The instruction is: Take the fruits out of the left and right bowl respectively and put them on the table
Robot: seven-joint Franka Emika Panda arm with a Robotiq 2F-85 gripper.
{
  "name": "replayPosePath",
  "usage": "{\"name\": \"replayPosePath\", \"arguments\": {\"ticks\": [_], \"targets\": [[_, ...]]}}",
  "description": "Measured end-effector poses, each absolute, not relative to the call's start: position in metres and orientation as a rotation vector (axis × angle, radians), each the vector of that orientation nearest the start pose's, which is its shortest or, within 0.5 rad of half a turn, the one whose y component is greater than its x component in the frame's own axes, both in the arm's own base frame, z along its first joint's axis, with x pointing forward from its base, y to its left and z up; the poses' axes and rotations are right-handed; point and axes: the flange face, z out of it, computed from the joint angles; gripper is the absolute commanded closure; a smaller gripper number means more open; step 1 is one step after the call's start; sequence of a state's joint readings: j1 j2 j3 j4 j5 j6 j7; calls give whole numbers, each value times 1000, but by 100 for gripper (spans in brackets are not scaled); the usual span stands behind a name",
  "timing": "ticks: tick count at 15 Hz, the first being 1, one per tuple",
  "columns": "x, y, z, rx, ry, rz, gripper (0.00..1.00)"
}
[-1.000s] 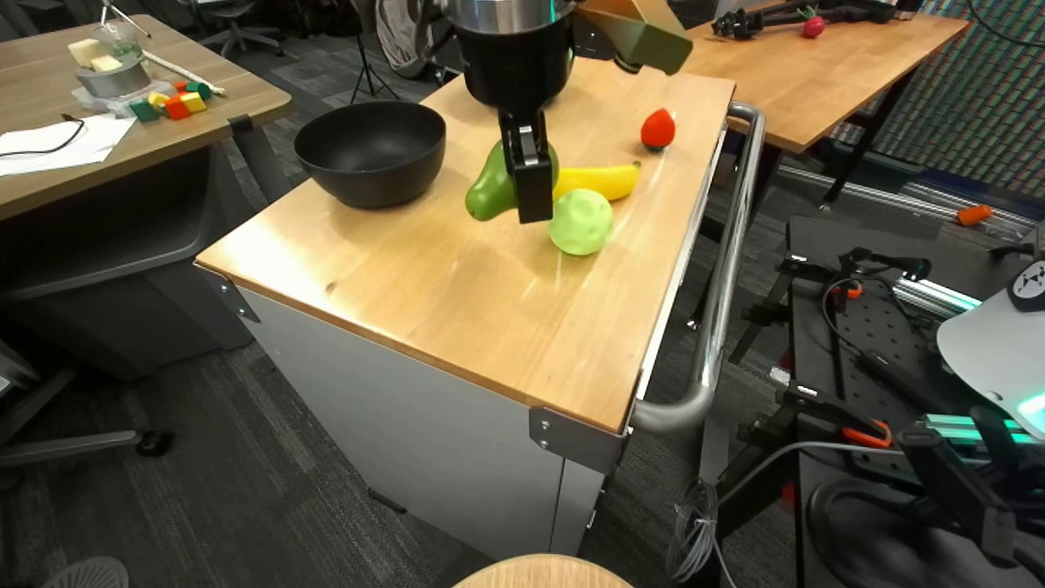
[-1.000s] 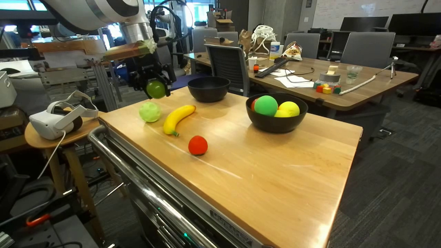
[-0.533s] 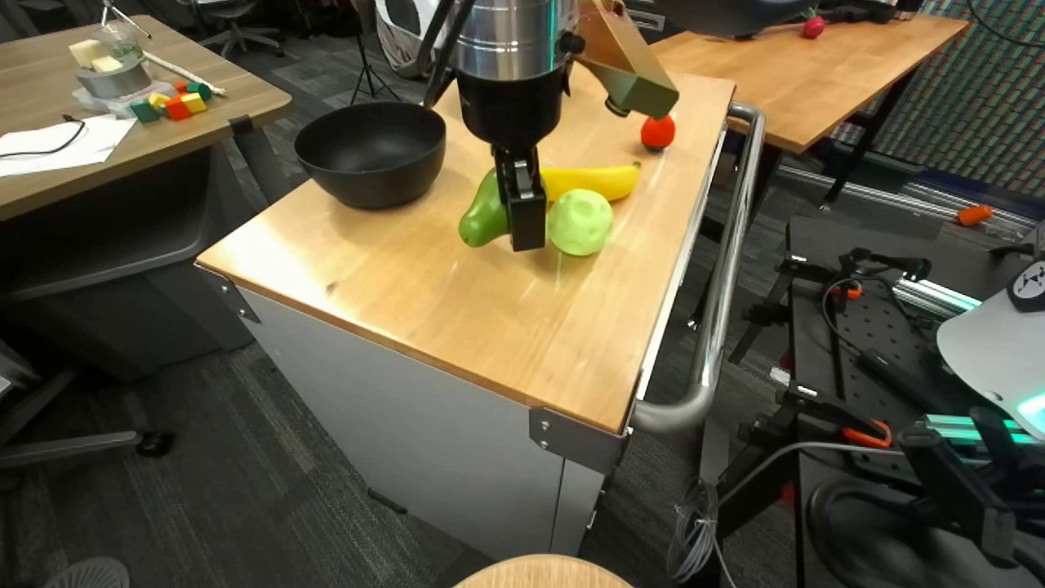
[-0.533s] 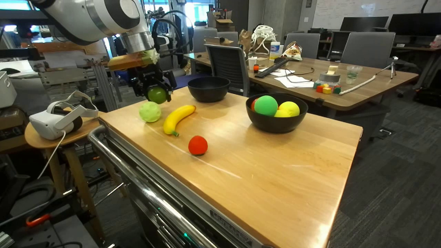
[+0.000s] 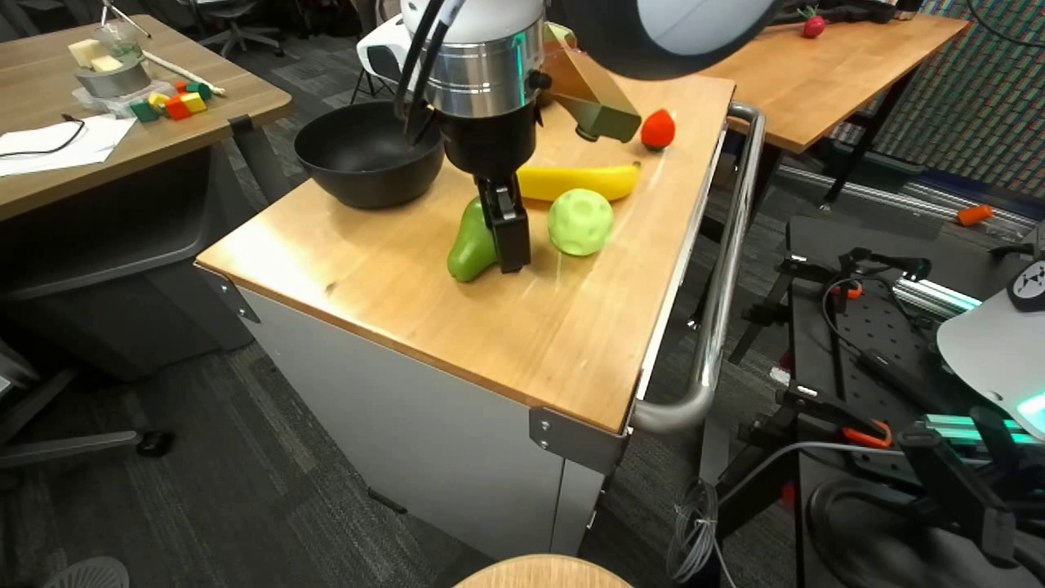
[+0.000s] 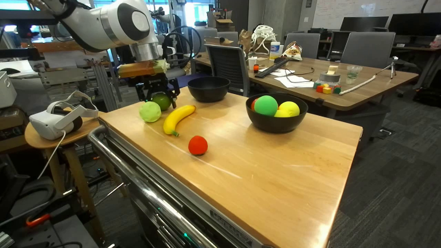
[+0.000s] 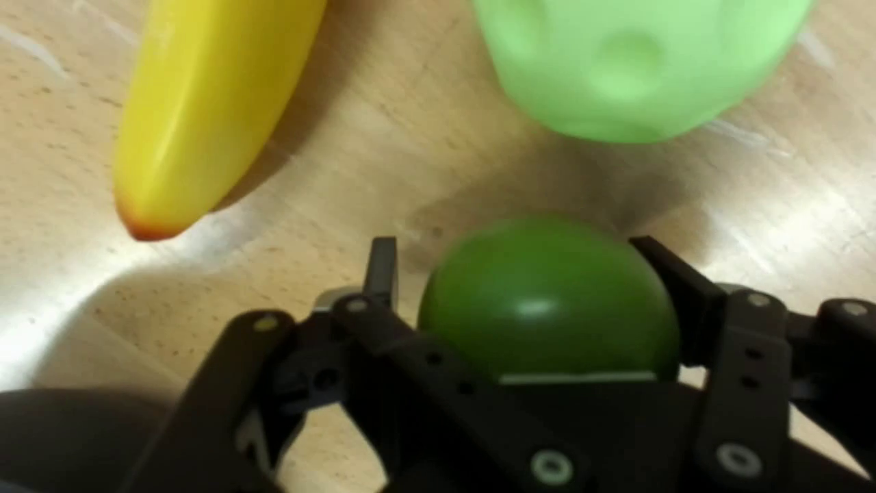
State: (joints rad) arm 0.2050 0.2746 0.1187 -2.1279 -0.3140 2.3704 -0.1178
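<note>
The avocado (image 5: 473,245) sits within my gripper (image 7: 523,270), low at the table (image 5: 408,310); the wood looks to be taking its weight, though the underside is hidden from me. Jaws parted slightly wider than the fruit: in the wrist view a sliver of wood shows between the left finger (image 7: 382,274) and the green skin, while the right finger (image 7: 684,294) is against the skin or very near. So no firm hold; I'd call this the release step. Long axis runs roughly across the closing line: in an exterior view the slimmer-looking end points to the bottom left, the rest partly behind the near finger. My next move hangs on that: spread a bit more, then straight up, since sideways drift would likely shove the flank and roll it. The pale green ball (image 5: 580,222) and the banana (image 5: 581,182) lie apart from it, both ahead of the fingers in the wrist view, so I wouldn't stray that way. Yellow fruits (image 6: 288,109) and a green ball (image 6: 266,105) are in a black bowl (image 6: 277,124), well apart across the table; those come after, I judge.
</note>
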Motion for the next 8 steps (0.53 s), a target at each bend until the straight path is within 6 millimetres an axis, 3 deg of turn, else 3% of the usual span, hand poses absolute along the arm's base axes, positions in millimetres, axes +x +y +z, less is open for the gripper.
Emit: {"name": "replayPosePath", "arguments": {"ticks": [4, 8], "targets": [[561, 174, 297, -3101, -1136, 12, 0], [579, 158, 348, -3105, -1140, 141, 0]]}}
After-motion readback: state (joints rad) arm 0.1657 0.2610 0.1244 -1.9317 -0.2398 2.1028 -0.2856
